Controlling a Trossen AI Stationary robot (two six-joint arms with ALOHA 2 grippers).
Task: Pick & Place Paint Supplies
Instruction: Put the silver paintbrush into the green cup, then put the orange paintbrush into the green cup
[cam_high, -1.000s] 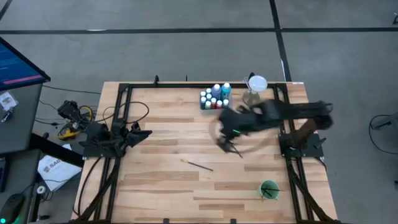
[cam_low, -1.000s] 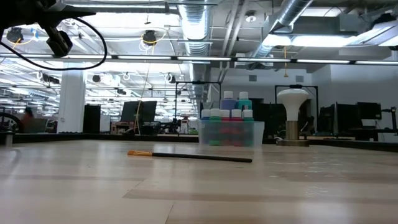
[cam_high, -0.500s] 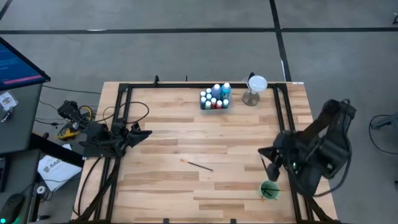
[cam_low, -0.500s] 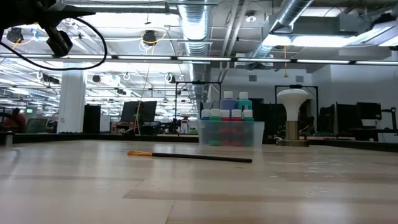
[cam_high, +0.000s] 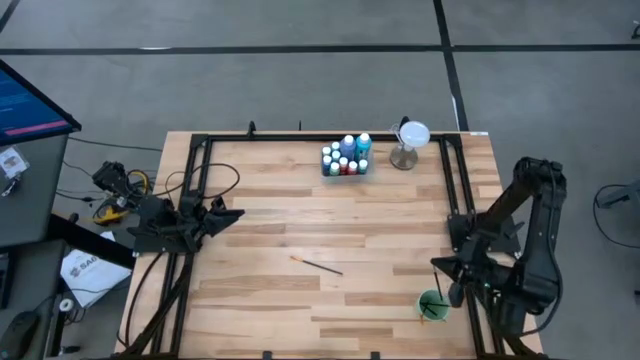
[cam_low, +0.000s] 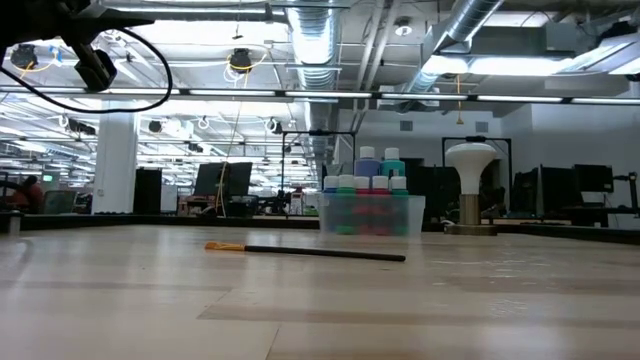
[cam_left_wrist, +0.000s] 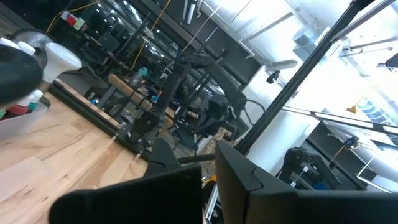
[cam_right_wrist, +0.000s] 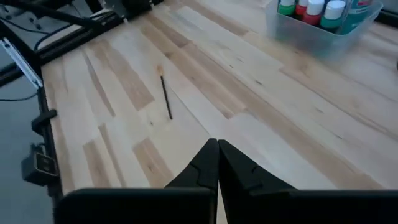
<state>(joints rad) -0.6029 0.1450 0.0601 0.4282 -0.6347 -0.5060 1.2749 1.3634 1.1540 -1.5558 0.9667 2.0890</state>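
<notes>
The table (cam_high: 330, 215) is a light wooden butcher-block top with a black metal frame along both sides, standing on a grey floor. The low view looks across it into a large hall with exposed ceiling ducts, strip lights and dark equipment racks.

A clear plastic bin (cam_high: 345, 165) sits near the far edge of the table, holding white-capped paint bottles (cam_low: 365, 185) in blue, teal, red and green; two stand taller than the rest. A white-topped stand (cam_high: 410, 140) is just beside the bin. One thin dark paintbrush (cam_high: 318, 264) with an orange end lies flat on the bare wood near the table's middle, well apart from the bin. A round green cup (cam_high: 433, 304) stands near the front right corner.

The right gripper (cam_high: 452, 290) hangs just beside the cup, fingers pressed together, holding a thin dark paintbrush. The left gripper (cam_high: 225, 214) rests at the left frame, fingers also closed but empty.
</notes>
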